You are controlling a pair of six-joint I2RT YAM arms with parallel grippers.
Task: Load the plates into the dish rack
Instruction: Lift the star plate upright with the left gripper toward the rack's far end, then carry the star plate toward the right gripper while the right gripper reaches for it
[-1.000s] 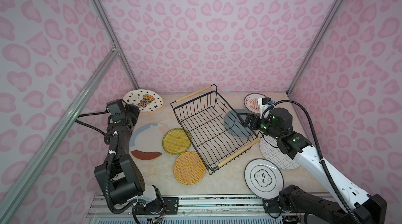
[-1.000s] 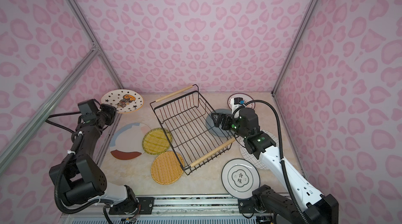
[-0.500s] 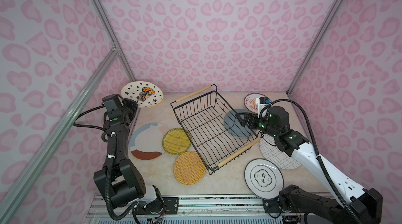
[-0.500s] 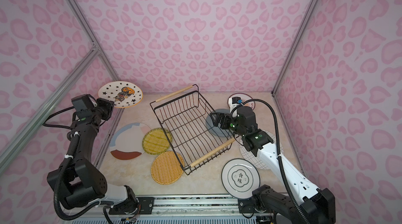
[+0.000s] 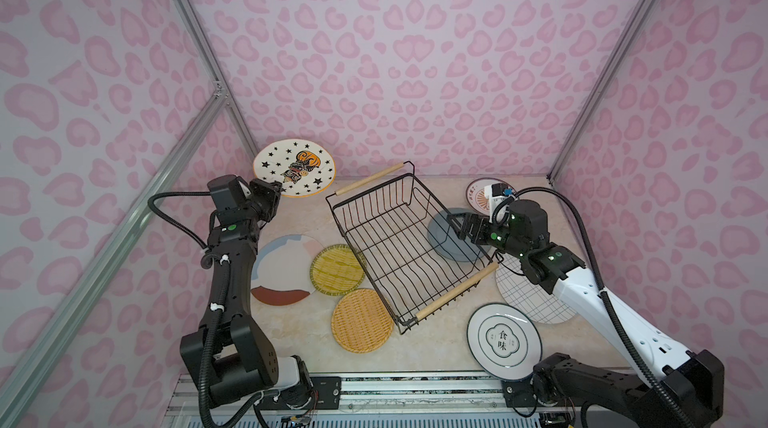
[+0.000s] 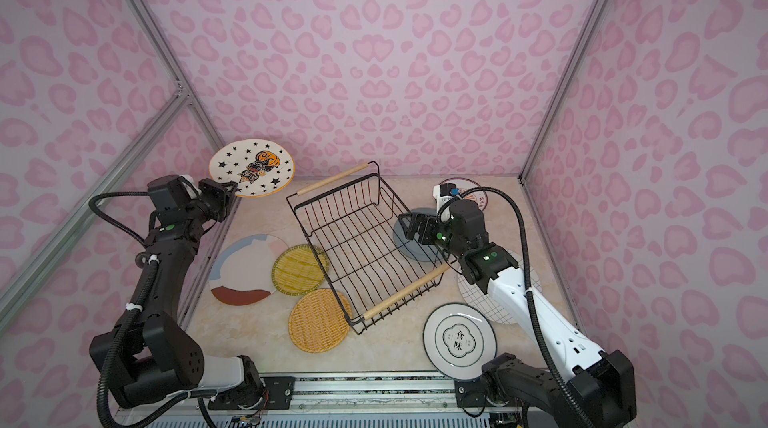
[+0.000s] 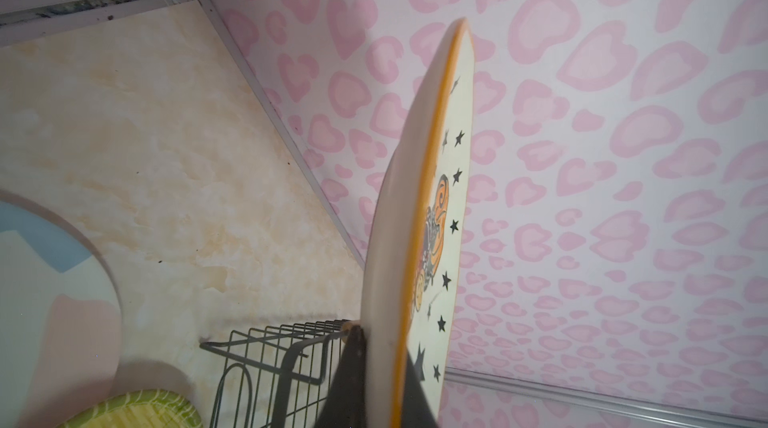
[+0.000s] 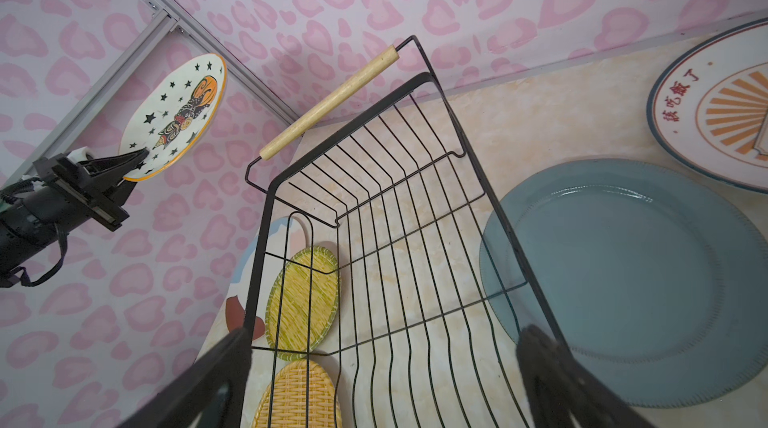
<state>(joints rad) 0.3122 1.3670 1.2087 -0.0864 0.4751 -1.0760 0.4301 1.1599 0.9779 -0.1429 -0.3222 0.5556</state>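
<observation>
The left arm has swung the starred plate up and back since a moment ago, off the table and to the right, toward the dish rack. The left gripper is pinched tight on that plate's near rim, holding it tilted in the air, its face showing in both top views: white with black stars, an orange-and-black figure in the middle and a thin orange edge. Below and to its right the dish rack, black wire with two pale wooden handles, sits empty at a slant in the middle of the table. The right gripper has its jaws spread wide with nothing between them, at the rack's right side over the grey-blue plate, which lies flat against the rack. The rest lie flat around it: sunburst plate, grid plate, character plate, two woven yellow plates and, and a pastel plate.
</observation>
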